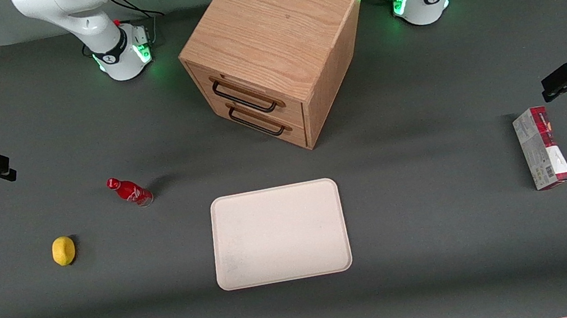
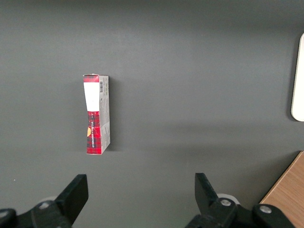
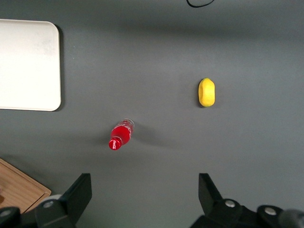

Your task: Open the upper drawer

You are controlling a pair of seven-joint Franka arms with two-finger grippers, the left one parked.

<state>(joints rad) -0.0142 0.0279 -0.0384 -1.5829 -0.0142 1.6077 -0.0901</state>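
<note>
In the front view the upper drawer (image 1: 249, 95) sits shut in the oak cabinet (image 1: 276, 40), above the bottom drawer (image 1: 260, 121), its black handle (image 1: 244, 97) facing the tray (image 1: 279, 233) and free to reach. The gripper (image 1: 0, 167) hangs high at the working arm's end of the table, well apart from the cabinet (probably a waiting pose).

In the right wrist view its fingers (image 3: 78, 194) stand wide apart and hold nothing, above the bare table near the red bottle (image 3: 120, 135) and the lemon (image 3: 206, 92).

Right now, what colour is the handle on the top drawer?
Black, a thin wire handle on the light oak upper drawer; front view shows it best.
</note>
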